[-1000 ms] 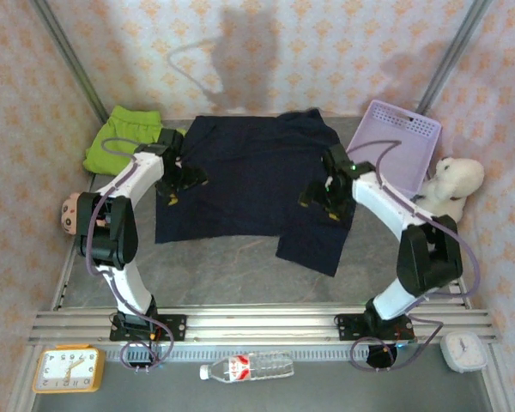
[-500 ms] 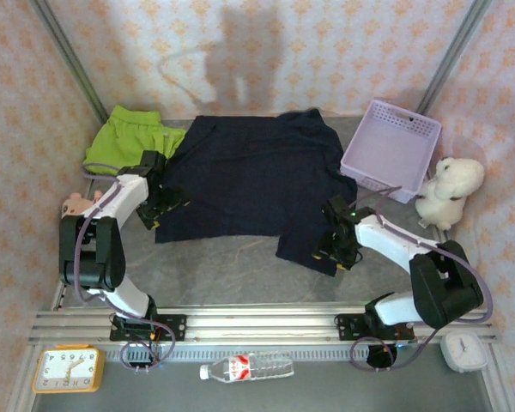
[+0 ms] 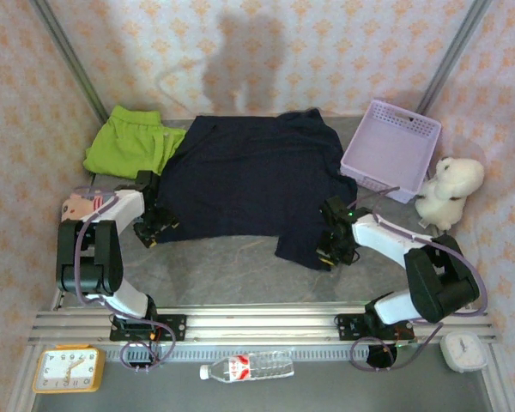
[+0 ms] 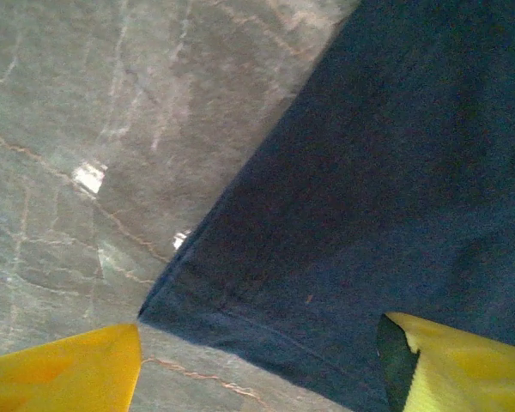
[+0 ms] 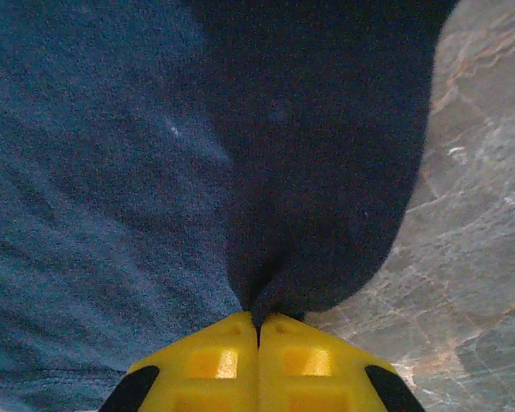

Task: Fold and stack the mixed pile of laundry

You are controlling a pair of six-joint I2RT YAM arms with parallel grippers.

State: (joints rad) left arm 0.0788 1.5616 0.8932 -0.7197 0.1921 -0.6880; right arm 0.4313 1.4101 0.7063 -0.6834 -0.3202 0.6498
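The dark navy garment [image 3: 249, 184] of the mixed laundry pile lies spread flat across the middle of the table. The lime-green garment [image 3: 129, 146] sits bunched at the back left, its edge under the navy one. My left gripper [image 3: 152, 230] is down at the navy garment's near-left corner. In the left wrist view that corner [image 4: 343, 215] lies between the spread yellow fingers [image 4: 69, 373], with the left gripper [image 4: 262, 343] open. My right gripper [image 3: 330, 249] is at the near-right flap. In the right wrist view the right gripper [image 5: 259, 322] is shut, pinching a pucker of navy cloth [image 5: 318, 197].
A lavender basket [image 3: 390, 150] stands at the back right with a white plush toy [image 3: 451, 189] beside it. A doll's head [image 3: 77, 209] lies at the left edge. Beyond the near rail are an orange clock [image 3: 67, 367], a water bottle [image 3: 247, 367] and a white timer [image 3: 463, 350].
Both arms have come down and toward the near edge of the navy garment. The right gripper has closed on the cloth. The left jaws have narrowed a little around the corner.
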